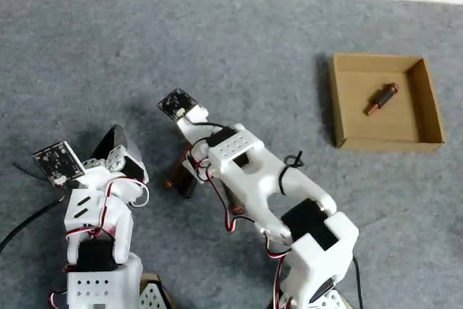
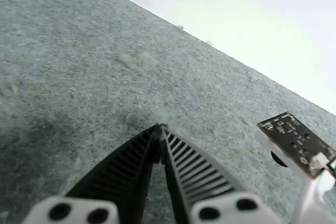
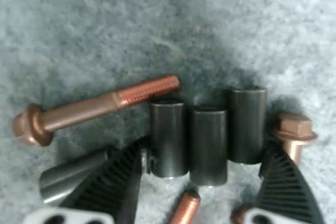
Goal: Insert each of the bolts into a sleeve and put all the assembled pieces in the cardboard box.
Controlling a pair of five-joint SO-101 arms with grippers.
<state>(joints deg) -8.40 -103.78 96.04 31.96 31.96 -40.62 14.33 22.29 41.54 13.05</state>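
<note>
The left arm [image 1: 94, 226] stands in the lower left of the high view, folded up short, with its wrist bent forward. The left gripper [image 1: 119, 146] points toward the upper edge of that frame. In the left wrist view its two black ribbed fingers [image 2: 121, 171] lie pressed together, their tips meeting near the middle of the frame. The right arm [image 1: 275, 186] runs from the lower right of the high view toward the centre left, wrist tipped downward. The right gripper [image 1: 184, 175] hangs low there. In the right wrist view its fingers [image 3: 113, 184] stand wide apart, one at each bottom corner of the frame.
</note>
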